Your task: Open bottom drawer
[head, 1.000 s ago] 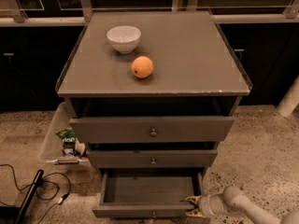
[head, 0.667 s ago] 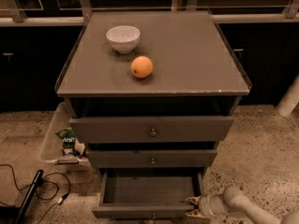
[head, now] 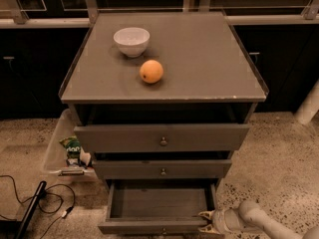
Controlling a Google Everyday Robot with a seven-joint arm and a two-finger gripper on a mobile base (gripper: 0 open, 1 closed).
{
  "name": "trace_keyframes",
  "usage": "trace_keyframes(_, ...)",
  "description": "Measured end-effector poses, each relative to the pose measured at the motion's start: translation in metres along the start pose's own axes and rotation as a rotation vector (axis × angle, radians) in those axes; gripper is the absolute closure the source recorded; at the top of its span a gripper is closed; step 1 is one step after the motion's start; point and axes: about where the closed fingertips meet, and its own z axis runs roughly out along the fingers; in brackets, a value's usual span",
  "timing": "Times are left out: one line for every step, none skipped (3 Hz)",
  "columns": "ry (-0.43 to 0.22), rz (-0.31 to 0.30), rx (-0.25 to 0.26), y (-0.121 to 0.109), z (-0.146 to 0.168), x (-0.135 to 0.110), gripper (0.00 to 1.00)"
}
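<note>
A grey cabinet with three drawers stands in the middle of the camera view. The bottom drawer (head: 158,204) is pulled out and shows a shallow, empty grey interior; its thin front panel lies along the lower frame edge, with a small knob (head: 163,231). The middle drawer (head: 162,170) and the top drawer (head: 162,137) are pushed in, each with a round metal knob. My gripper (head: 206,222) is at the right front corner of the bottom drawer, and its pale arm leads off to the lower right.
A white bowl (head: 131,40) and an orange (head: 151,71) sit on the cabinet top (head: 199,59). A clear bin (head: 56,151) with a green packet (head: 73,147) stands on the floor at left. Black cables (head: 30,203) lie at the lower left. A white post (head: 310,104) stands at right.
</note>
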Motion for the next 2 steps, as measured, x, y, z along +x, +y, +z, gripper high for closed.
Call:
trace_keyframes(0.000,0.000,0.000,0.0000,0.0000,0.0000,0.57)
trace_keyframes(0.000,0.000,0.000,0.0000,0.0001,0.0000,0.34)
